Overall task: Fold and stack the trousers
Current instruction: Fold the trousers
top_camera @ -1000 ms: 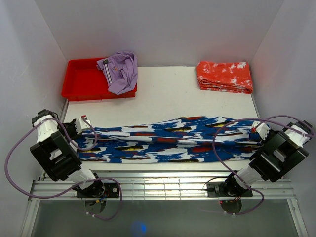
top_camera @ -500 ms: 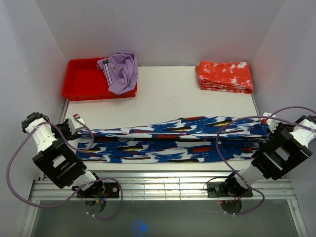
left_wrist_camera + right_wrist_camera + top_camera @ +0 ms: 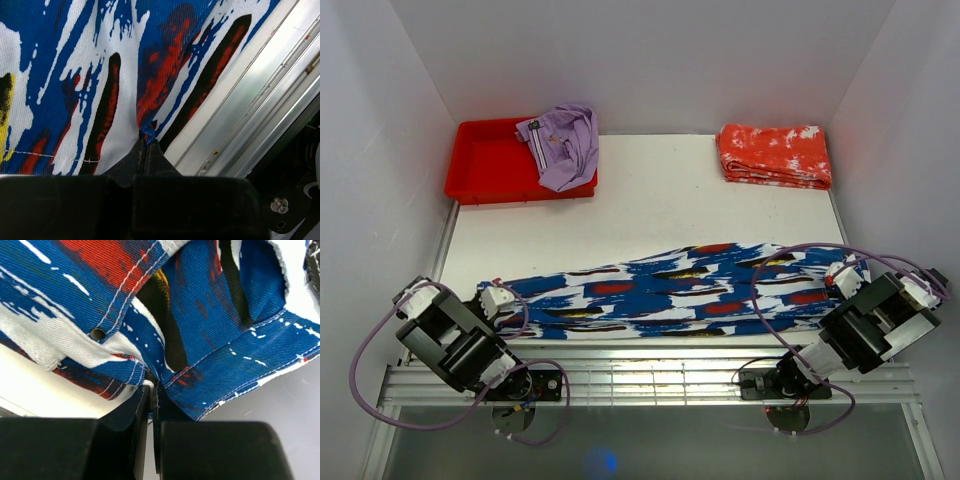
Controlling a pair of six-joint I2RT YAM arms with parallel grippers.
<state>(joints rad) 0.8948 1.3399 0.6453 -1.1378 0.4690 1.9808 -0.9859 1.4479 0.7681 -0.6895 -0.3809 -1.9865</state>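
The trousers [image 3: 670, 290], in a blue, white, black and red streaked print, lie as a long folded band across the near part of the table. My left gripper [image 3: 498, 298] is shut on their left end at the front edge; in the left wrist view its jaws [image 3: 146, 145] pinch a blue fold of the trousers [image 3: 100, 75]. My right gripper [image 3: 844, 276] is shut on the right end; in the right wrist view the jaws [image 3: 152, 390] pinch a stitched edge of the trousers [image 3: 210, 315] beside a metal button.
A red tray [image 3: 485, 160] at the back left holds a lilac garment [image 3: 563, 143]. A folded orange-red garment with white splotches [image 3: 775, 153] lies at the back right. A metal rail [image 3: 650, 360] runs along the front edge, also in the left wrist view [image 3: 260, 95].
Both grippers have drawn the held ends of the trousers toward the near edge and lower. The band is now narrower and slanted, its left end closest to the rail.
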